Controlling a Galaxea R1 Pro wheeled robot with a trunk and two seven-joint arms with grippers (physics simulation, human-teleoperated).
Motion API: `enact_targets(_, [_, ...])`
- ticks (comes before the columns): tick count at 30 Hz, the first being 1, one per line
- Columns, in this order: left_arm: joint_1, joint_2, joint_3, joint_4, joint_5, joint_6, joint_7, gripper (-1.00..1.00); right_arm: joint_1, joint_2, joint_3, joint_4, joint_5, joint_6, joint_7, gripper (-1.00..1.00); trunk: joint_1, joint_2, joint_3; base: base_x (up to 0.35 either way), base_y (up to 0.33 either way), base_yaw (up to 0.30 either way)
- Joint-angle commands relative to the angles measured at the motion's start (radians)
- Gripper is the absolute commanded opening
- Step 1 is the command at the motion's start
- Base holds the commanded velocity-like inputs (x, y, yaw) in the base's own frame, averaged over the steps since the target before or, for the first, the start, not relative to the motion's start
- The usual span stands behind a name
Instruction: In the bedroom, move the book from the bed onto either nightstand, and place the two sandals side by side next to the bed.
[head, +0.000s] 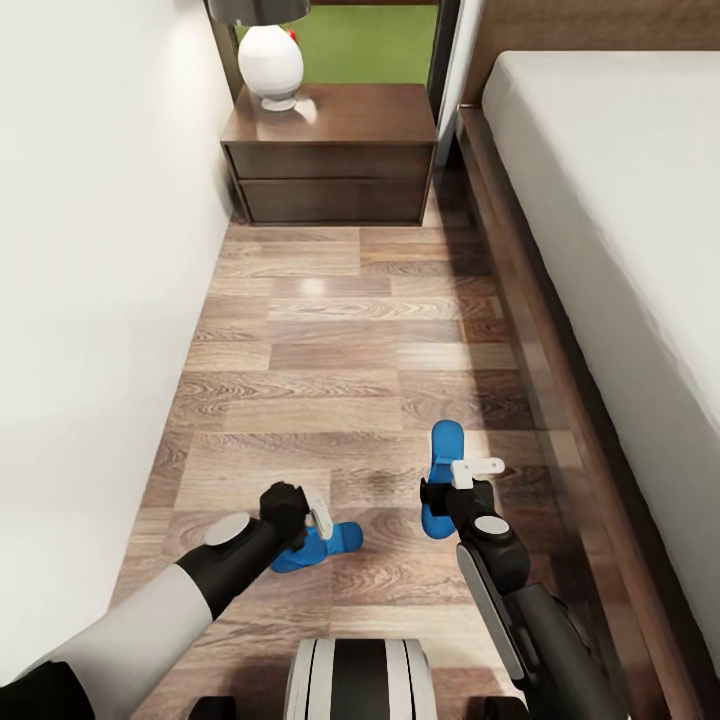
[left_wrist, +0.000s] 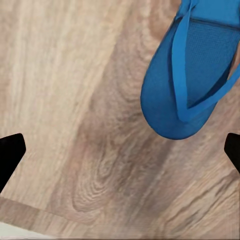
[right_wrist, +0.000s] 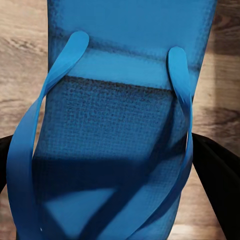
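Two bright blue sandals lie on the wood floor between the wall and the bed (head: 610, 200). One sandal (head: 446, 448) points toward the nightstand (head: 350, 118); my right gripper (head: 456, 486) is over its middle. In the right wrist view the dark fingers (right_wrist: 217, 182) press both edges of that sandal (right_wrist: 120, 125), shut on it. The other sandal (head: 335, 541) lies crosswise under my left gripper (head: 316, 522). That gripper (left_wrist: 120, 150) is open above bare floor, with the sandal's toe (left_wrist: 192, 75) off to one side. The book is out of view.
A white lamp (head: 270, 62) stands on the nightstand's left part. A white wall (head: 90, 250) borders the floor strip on the left, and the bed's dark frame (head: 520, 300) borders it on the right. Wood floor (head: 330, 340) stretches from the sandals to the nightstand.
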Motion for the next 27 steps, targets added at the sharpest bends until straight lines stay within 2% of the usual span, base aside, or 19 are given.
enact_targets(1, [-0.001,0.0,-0.003,-0.002,-0.017,0.002,-0.01,1.0,-0.001,0.0,0.001,-0.001,-0.008,0.004,-0.009,-1.0,0.0,0.0,-0.001,0.0,0.0,0.0])
enact_targets(4, [-0.001,-0.003,-0.004,-0.002,-0.035,0.002,-0.01,1.0,-0.001,0.0,0.001,-0.001,-0.008,0.004,-0.009,-1.0,0.001,-0.001,-0.009,0.0,0.0,0.0])
enact_targets(9, [0.0,-0.016,-0.005,-0.003,-0.04,0.002,-0.009,1.0,-0.001,0.0,0.001,-0.002,-0.008,0.003,-0.009,-1.0,0.003,-0.002,-0.028,0.0,0.0,0.0])
enact_targets(14, [0.0,-0.017,-0.005,-0.003,-0.04,0.002,-0.009,1.0,-0.001,0.0,0.0,-0.002,-0.008,-0.012,-0.008,-1.0,0.005,-0.003,-0.047,0.0,0.0,0.0])
enact_targets(21, [0.0,-0.016,-0.004,-0.003,-0.04,0.001,-0.009,1.0,-0.001,0.001,-0.007,-0.002,-0.012,-0.005,-0.004,-1.0,0.005,-0.003,-0.047,0.0,0.0,0.0])
enact_targets(27, [0.0,-0.024,-0.011,-0.004,-0.044,0.001,-0.007,1.0,-0.001,0.001,-0.001,-0.002,-0.014,-0.081,-0.003,-1.0,0.007,-0.004,-0.067,0.0,0.0,0.0])
